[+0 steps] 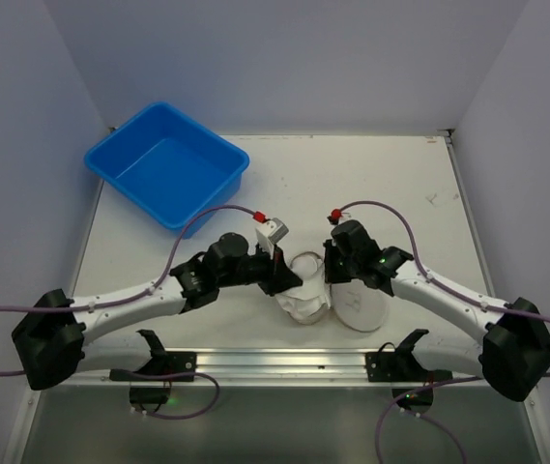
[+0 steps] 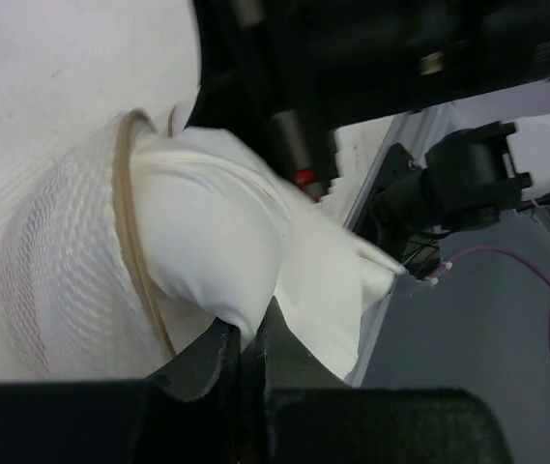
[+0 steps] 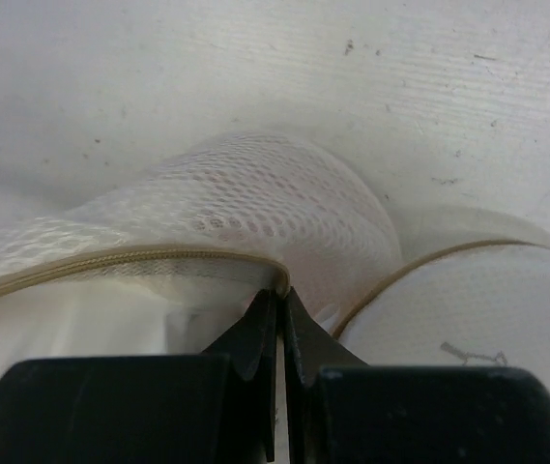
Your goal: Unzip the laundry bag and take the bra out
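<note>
The small round cream-white mesh laundry bag point(image 1: 305, 302) is lying unzipped on the white table point(image 1: 390, 184) between the arms. The left pincer point(image 2: 248, 340) is clamping what looks like the white padded bra point(image 2: 217, 232) bulging from its mouth, while the right pincer point(image 3: 280, 307) is pinching, fingers together, the bag's tan zip rim point(image 3: 110, 259)

Cream-white honeycomb mesh on the laundry bag point(image 3: 255, 213), edged by a tan zipper tape point(image 3: 110, 259). Plain white on the bra point(image 2: 226, 251). Small dark mark point(image 3: 468, 354) on the bag's flat face, probably black. Bright blue tub point(image 1: 166, 164); purple cables point(image 1: 376, 203); white table point(image 1: 390, 174).
</note>
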`<state>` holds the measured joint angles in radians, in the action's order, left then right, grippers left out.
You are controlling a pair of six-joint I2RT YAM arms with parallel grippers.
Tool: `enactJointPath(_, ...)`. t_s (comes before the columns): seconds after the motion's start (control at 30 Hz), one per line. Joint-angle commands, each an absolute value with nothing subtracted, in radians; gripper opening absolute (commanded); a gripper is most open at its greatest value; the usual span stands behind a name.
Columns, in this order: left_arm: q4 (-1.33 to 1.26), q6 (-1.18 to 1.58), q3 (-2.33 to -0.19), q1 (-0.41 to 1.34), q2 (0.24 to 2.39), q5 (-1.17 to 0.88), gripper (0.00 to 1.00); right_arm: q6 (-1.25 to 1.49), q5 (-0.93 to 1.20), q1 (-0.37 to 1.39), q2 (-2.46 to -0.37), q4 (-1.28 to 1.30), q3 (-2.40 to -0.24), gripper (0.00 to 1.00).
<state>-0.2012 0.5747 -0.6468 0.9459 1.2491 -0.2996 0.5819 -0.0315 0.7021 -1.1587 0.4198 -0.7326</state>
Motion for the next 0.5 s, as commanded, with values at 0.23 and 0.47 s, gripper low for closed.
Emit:
enactJointPath(0.23, -0.407, 0.548, -0.560, 0.920, 0.968, -0.258, 0.00, 0.588, -0.022, 0.692, -1.210, 0.337, -0.606, 0.00)
enactJointPath(0.47, -0.428, 0.630, -0.509, 0.871, 0.893, -0.117, 0.00, 0.606, -0.026, 0.692, -1.114, 0.371, -0.578, 0.00)
